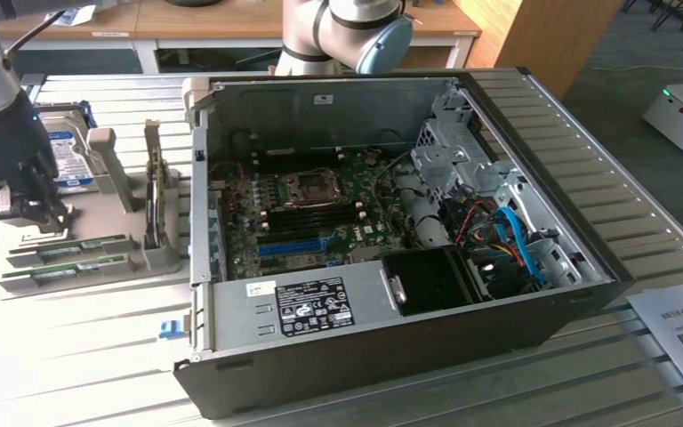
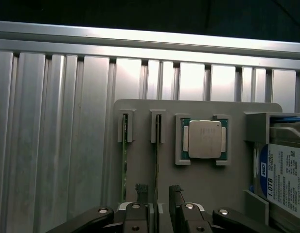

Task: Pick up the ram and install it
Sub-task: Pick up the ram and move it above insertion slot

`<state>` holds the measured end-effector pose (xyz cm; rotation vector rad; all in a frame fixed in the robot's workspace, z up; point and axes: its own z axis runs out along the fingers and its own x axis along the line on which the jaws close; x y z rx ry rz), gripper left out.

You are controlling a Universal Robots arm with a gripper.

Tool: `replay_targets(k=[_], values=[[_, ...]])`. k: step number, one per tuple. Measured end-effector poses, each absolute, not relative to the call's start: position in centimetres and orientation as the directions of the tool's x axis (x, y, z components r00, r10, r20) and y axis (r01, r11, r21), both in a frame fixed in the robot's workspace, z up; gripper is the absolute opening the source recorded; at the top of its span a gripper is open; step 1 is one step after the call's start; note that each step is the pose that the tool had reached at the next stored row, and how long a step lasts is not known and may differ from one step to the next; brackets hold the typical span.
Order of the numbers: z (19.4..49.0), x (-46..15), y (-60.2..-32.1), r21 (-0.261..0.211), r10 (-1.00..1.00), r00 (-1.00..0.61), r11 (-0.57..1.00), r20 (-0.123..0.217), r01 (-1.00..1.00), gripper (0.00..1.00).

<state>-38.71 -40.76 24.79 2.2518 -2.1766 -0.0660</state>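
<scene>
My gripper (image 2: 158, 196) hangs open over the ram (image 2: 156, 165). A second stick (image 2: 124, 160), processor (image 2: 204, 140) and hard drive (image 2: 286, 177) crowd beside it, with slatted table (image 2: 52, 121) beyond and the computer case (image 1: 437, 294) at the exterior view's right.

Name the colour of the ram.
The ram is green, white-labelled; clearest in the exterior view.

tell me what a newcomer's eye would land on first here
The open computer case lies on its side in the middle of the exterior view, its motherboard bare. At that view's left, a grey holder tray carries a silver processor and a hard drive. The arm's open jaws hang over the tray, either side of one of its two green ram sticks.
</scene>
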Motion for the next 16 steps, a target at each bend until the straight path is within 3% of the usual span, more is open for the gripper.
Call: replay_targets(k=[16], values=[[24.8, -38.7, -42.4, 0.036, -0.999, 0.034, -0.034, -0.024, -0.999, 0.31]])
